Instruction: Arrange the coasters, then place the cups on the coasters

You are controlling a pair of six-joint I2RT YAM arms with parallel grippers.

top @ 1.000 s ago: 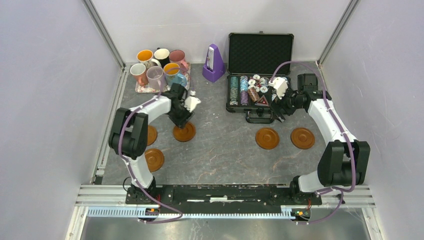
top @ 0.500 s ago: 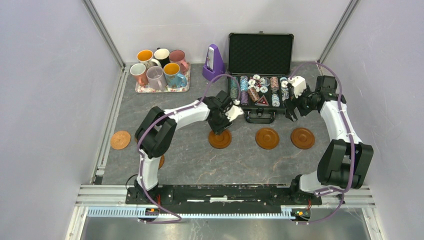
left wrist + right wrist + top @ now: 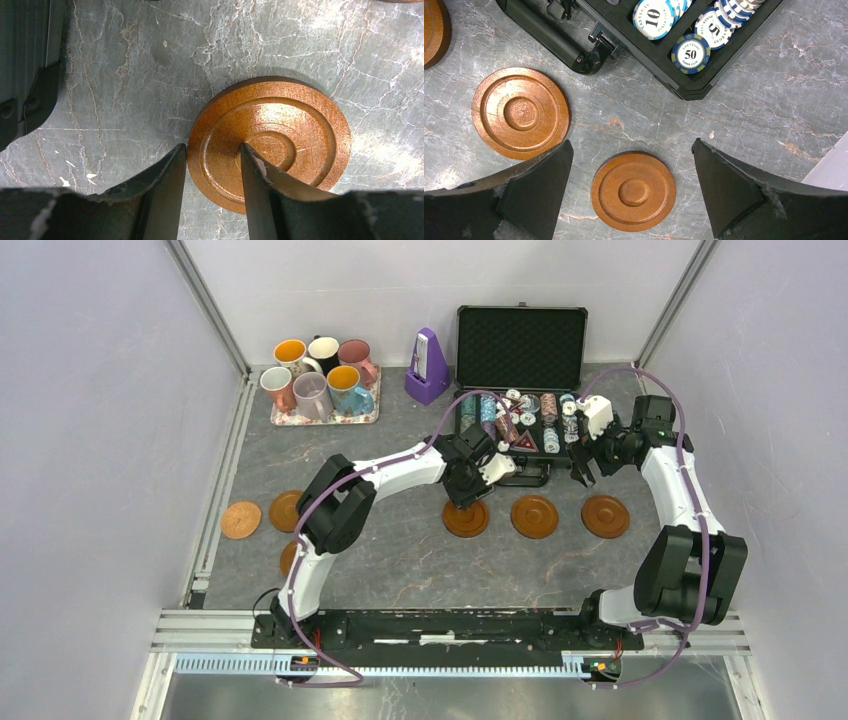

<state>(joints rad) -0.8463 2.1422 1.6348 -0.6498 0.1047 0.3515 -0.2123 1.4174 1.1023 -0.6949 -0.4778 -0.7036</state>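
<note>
Coaster [image 3: 280, 135]: a reddish-brown ringed disc over the middle of the grey marbled tabletop [image 3: 400, 550], just in front of the open poker chip case [image 3: 520, 340]. My left gripper [image 3: 212, 148] is partly open at its rim. One of my fingers [image 3: 165, 185] presses the outer edge and the other sits inside, on the rings. I cannot tell whether the disc rests on the stone or hangs just above it.

A second coaster [image 3: 534, 516] lies just to its right, with a third coaster [image 3: 605, 516] beyond that, all three roughly in line.

My right gripper [image 3: 632, 144] hangs behind the third coaster with its jaws spread wide, grasping nothing.

Three more coasters [image 3: 241, 520] lie toward the table's left side, one partly hidden by my left arm.

The mugs [image 3: 320, 380] are bunched on a floral tray [image 3: 285, 420] at the far left. A purple metronome [image 3: 428, 367] stands between the tray and the case.
</note>
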